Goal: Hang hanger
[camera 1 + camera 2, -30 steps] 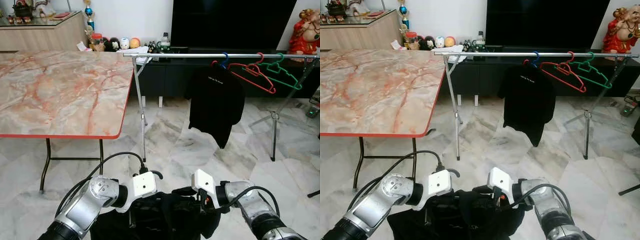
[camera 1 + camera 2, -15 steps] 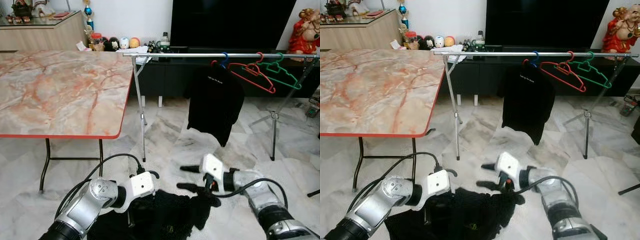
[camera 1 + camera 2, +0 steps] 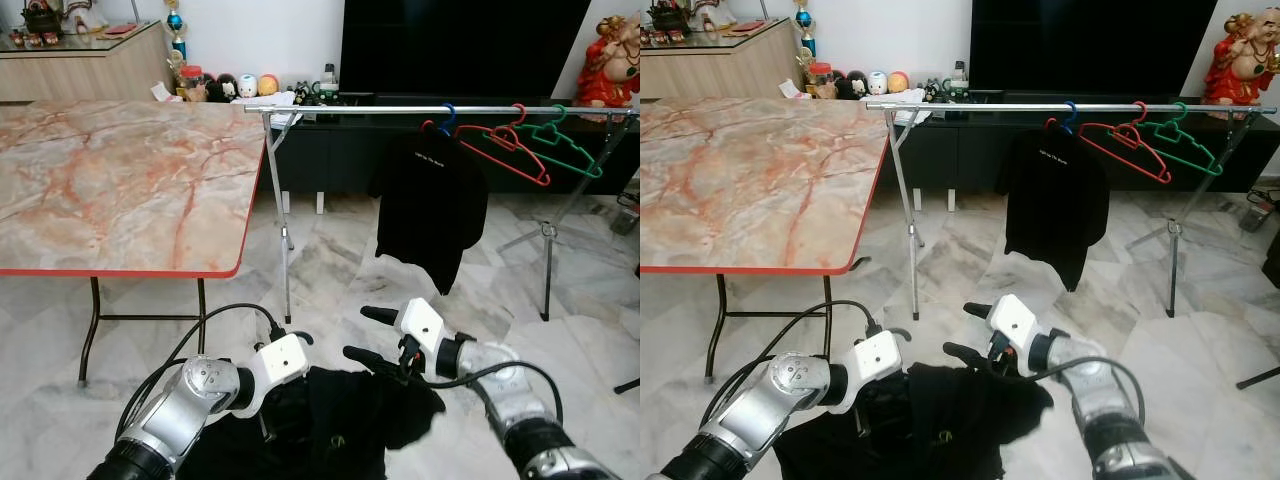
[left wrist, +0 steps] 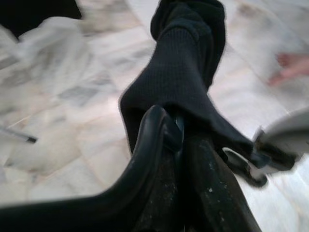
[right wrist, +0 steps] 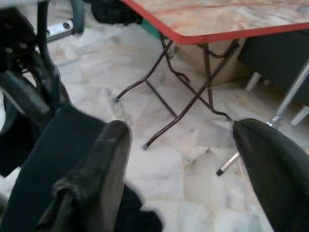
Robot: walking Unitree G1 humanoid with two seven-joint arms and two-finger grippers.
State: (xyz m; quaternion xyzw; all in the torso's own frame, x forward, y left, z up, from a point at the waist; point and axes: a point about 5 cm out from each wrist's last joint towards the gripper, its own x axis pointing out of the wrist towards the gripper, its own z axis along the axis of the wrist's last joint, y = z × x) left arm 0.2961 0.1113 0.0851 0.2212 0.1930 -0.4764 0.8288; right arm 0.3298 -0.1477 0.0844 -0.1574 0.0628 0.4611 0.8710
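A black garment (image 3: 330, 420) hangs low in front of me, just above the marble floor. My left gripper (image 4: 176, 145) is shut on a fold of its cloth (image 4: 188, 72), and the fingertips are buried in the fabric. A small curved dark hook (image 3: 898, 332) pokes up beside the left wrist. My right gripper (image 3: 368, 335) is open at the garment's upper right edge, with nothing between its fingers (image 5: 96, 179). The silver clothes rail (image 3: 400, 109) runs ahead on the right, carrying a black T-shirt (image 3: 430, 200), a red hanger (image 3: 505, 145) and a green hanger (image 3: 565, 145).
A marble-topped folding table (image 3: 120, 180) with a red edge fills the left side, and its legs (image 5: 188, 96) are close by. Behind the rail are a dark TV (image 3: 470, 45) on a low cabinet and a red statue (image 3: 610, 60).
My right gripper has let go of the black garment, opened and lifted to its upper edge. The garment now hangs spread out from my left gripper alone.
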